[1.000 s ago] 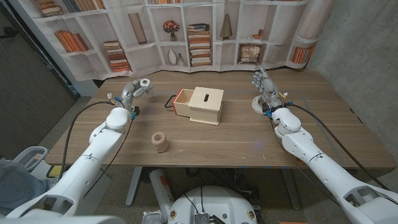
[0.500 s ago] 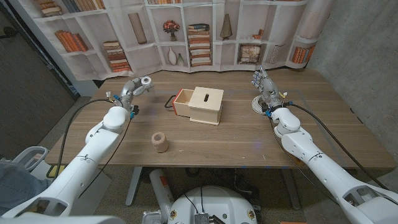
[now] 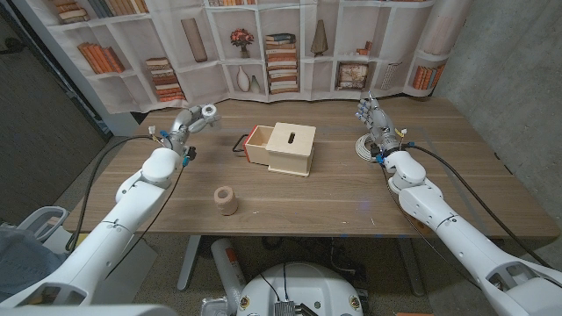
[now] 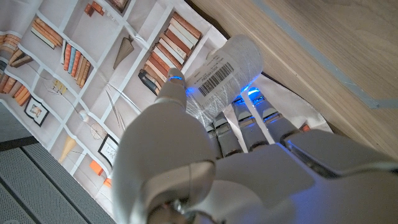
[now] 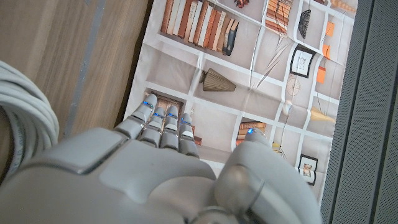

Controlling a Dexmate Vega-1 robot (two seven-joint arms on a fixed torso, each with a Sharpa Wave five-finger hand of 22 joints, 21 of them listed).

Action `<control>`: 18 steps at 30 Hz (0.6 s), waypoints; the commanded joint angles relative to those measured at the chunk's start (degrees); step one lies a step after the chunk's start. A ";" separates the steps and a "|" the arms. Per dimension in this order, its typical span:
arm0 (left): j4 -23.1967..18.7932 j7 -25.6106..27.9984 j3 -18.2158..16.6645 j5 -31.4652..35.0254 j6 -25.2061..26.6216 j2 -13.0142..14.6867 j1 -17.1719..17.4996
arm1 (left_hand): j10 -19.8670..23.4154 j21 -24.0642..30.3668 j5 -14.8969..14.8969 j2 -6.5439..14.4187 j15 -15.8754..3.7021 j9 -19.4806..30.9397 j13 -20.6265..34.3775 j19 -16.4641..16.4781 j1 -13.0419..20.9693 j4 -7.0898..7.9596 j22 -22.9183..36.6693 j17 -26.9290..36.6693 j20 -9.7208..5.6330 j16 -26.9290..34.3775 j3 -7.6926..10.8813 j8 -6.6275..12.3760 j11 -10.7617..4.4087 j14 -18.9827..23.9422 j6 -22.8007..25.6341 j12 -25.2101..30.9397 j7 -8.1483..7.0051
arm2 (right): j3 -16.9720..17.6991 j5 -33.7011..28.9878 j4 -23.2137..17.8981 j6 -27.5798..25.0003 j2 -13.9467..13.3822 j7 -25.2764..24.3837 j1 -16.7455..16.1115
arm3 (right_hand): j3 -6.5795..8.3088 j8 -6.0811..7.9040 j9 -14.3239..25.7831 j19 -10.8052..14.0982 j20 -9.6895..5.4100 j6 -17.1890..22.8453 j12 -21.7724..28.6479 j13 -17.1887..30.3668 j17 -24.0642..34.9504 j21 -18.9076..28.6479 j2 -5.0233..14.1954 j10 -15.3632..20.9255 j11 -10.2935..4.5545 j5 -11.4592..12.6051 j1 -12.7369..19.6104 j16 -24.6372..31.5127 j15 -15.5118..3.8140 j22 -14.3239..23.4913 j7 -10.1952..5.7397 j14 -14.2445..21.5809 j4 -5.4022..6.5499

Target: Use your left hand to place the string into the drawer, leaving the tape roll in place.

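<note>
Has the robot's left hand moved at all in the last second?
Yes. The left hand, gripping the string, has shifted slightly toward the table's far edge and the wooden box.

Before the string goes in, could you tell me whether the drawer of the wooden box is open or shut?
Open. In the head view the drawer sticks out of the wooden box toward the robot's left.

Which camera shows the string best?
Left wrist view: the string is close up, a white wrapped roll with a barcode label, held in the left hand. The head view shows just a small white blob.
</note>
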 commanded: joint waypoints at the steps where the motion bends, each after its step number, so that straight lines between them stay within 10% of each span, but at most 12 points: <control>1: -2.36 -0.73 -0.02 -0.28 -0.63 0.89 0.67 | 0.17 -0.17 -0.31 0.48 -4.33 0.21 0.13 -0.38 0.51 0.89 0.19 0.14 0.14 -0.34 0.76 -0.07 -0.22 -0.29 5.72 -0.20 0.80 | 0.52 0.23 -0.50 0.24 -0.43 -0.02 -0.53 | -0.02 0.07 0.34 0.54 0.04 0.42 -0.16 0.34 0.25 -0.08 0.39 0.62 -0.10 0.22 -0.12 -0.10 0.03 0.10 0.29 0.58 -0.16; 18: -4.10 -3.17 -0.40 -2.32 -1.85 1.70 2.11 | 0.25 -0.34 -0.61 0.55 -4.27 0.21 0.15 -0.56 0.66 0.90 0.17 0.14 0.08 -0.45 0.92 -0.53 -0.17 -0.27 5.65 -0.43 0.83 | 0.29 -0.13 -1.23 -0.33 -0.57 -0.45 -0.56 | -0.07 0.06 0.34 0.71 0.00 0.47 -0.19 0.34 0.25 -0.34 0.44 0.71 -0.09 0.22 -0.14 -0.13 -0.04 0.11 0.38 0.62 -0.23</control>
